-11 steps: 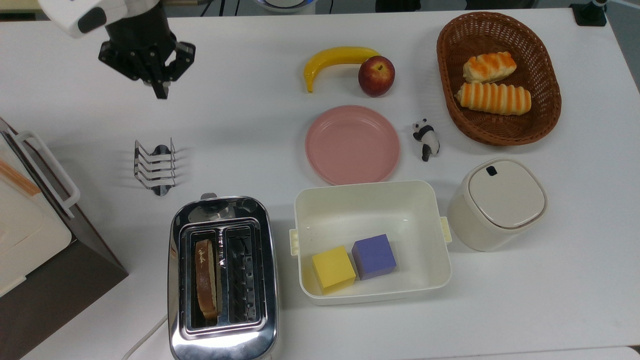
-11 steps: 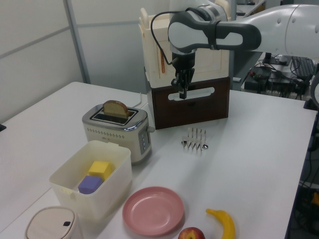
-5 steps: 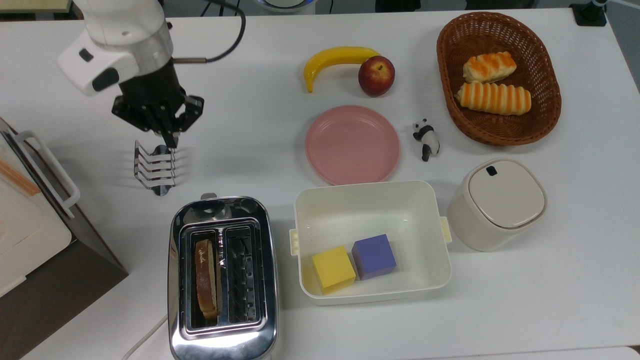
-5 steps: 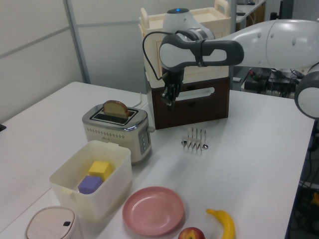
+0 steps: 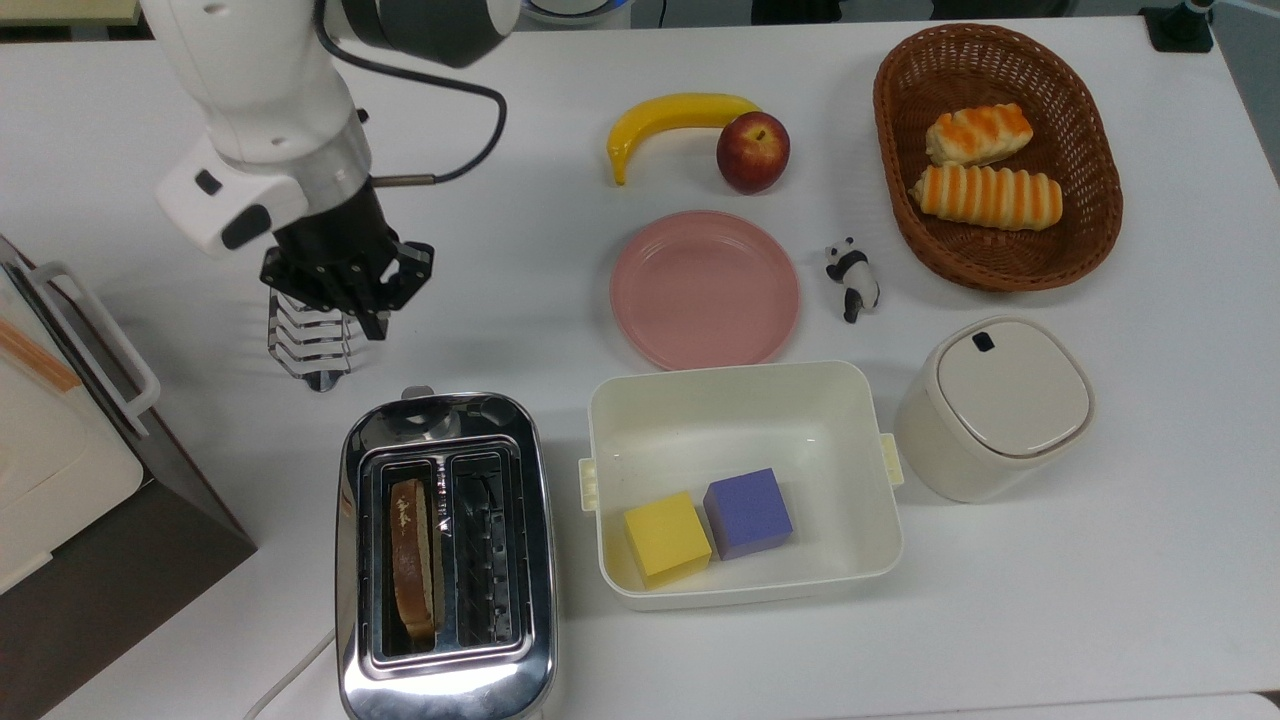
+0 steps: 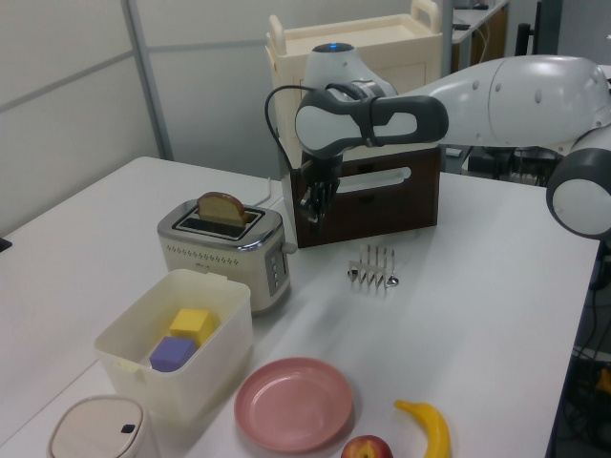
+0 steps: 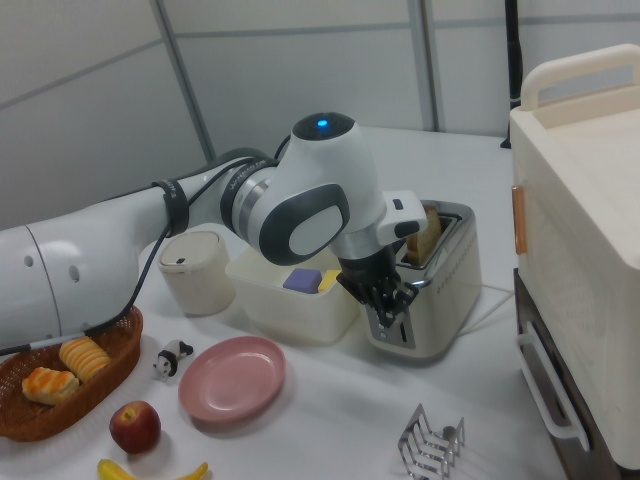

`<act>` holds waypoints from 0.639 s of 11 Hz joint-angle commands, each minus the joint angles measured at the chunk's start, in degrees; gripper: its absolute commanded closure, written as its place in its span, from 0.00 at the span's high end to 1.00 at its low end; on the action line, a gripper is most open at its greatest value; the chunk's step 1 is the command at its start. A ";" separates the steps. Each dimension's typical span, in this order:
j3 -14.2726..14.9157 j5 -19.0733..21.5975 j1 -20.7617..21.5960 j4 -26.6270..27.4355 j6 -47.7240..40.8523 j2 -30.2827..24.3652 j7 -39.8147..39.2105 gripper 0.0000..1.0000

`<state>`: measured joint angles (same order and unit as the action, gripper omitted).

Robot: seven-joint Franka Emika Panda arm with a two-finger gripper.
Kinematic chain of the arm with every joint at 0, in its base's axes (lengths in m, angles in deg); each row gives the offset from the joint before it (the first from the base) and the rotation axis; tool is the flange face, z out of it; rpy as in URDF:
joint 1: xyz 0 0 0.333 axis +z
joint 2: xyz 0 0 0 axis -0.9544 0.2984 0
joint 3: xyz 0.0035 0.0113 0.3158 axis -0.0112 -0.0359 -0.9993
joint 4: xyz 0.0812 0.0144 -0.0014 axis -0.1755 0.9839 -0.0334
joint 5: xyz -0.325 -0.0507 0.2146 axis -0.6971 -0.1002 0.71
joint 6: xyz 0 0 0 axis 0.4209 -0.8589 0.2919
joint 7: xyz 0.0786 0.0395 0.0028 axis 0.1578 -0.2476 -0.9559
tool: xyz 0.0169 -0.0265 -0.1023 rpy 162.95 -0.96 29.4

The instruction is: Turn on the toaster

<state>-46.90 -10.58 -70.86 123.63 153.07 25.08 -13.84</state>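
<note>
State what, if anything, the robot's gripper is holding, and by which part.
Nothing: the gripper hangs empty above the table, short of the shiny chrome toaster.

The black two-finger gripper is hanging over bare white table, with the small wire toast rack standing just beside its jaws on the top view's left. Ahead of the jaws, toward the top view's bottom, the shiny chrome two-slot toaster is blocking the way low down, while the strip of table between them is lying open. The brown-and-cream box appliance with white handle is walling off the top view's far left, and the cream plastic bin is crowding the toaster's other flank
</note>
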 commanded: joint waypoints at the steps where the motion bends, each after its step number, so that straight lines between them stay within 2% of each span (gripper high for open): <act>1: -1.76 1.63 0.33 0.85 5.41 1.06 -0.87 0.00; 7: -2.99 1.46 0.33 0.84 9.91 3.96 -0.69 0.00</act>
<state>-49.81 -10.42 -70.79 123.71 161.10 28.93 -13.84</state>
